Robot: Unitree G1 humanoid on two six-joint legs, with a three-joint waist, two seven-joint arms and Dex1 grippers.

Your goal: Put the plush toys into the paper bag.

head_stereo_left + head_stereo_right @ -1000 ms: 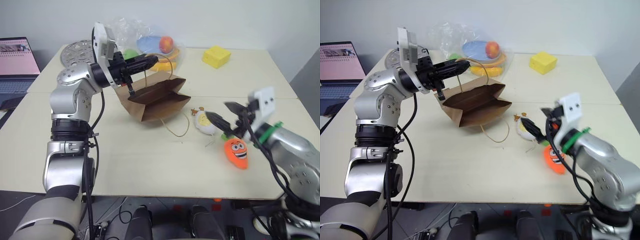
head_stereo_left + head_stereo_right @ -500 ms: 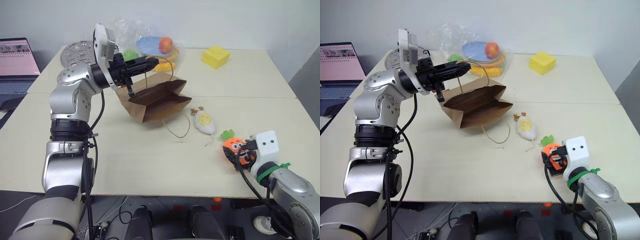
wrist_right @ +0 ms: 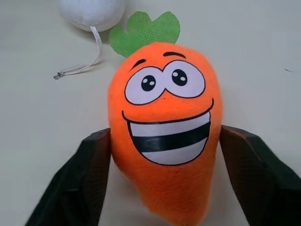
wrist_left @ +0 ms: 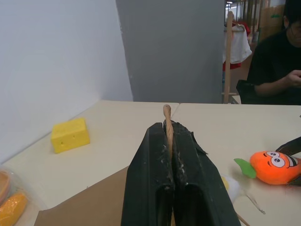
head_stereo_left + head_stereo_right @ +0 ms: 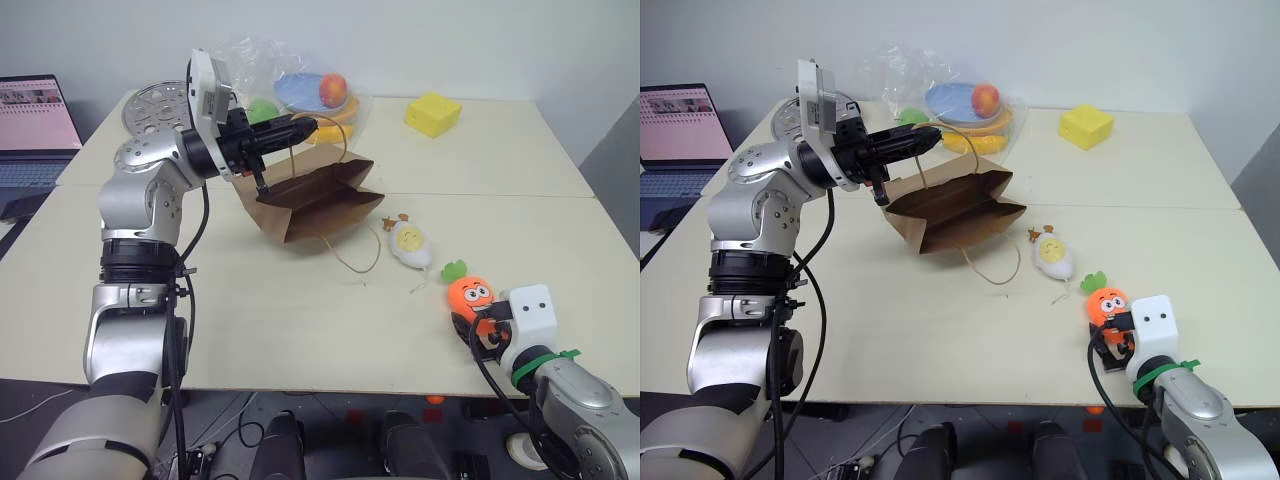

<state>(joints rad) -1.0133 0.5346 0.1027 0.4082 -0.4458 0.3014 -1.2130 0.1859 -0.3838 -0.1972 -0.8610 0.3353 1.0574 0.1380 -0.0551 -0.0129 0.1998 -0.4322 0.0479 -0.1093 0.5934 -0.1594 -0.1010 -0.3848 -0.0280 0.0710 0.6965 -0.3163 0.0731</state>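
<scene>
At the far left edge a laptop (image 5: 35, 125) with a lit screen is seen, beside the cream surface (image 5: 260, 320). A round perforated metal disc (image 5: 152, 103) lies on the surface's far left corner. The left gripper (image 5: 305, 126) is held raised, its fingers pressed together on the twine handle (image 4: 167, 123) of the paper bag (image 5: 312, 200); the bag is hung tilted from that handle, its mouth turned up and toward the right, its lower edge touching the surface. A second loop of twine (image 5: 358, 262) trails from the bag onto the surface. Behind the bag a clear plastic bag of fruit (image 5: 300, 85) is seen, and farther right, well apart, a yellow block (image 5: 433, 113).

Just to the right of the paper bag the white egg toy (image 5: 410, 244) lies on the surface, its white cord (image 3: 82, 59) trailing toward the front edge. The carrot lies face up near the front right edge, green top toward the egg. The right gripper (image 3: 164, 160) is set around the carrot's lower half, one finger touching each side. In the left wrist view a seated person in black (image 4: 277, 61) is seen beyond the surface.
</scene>
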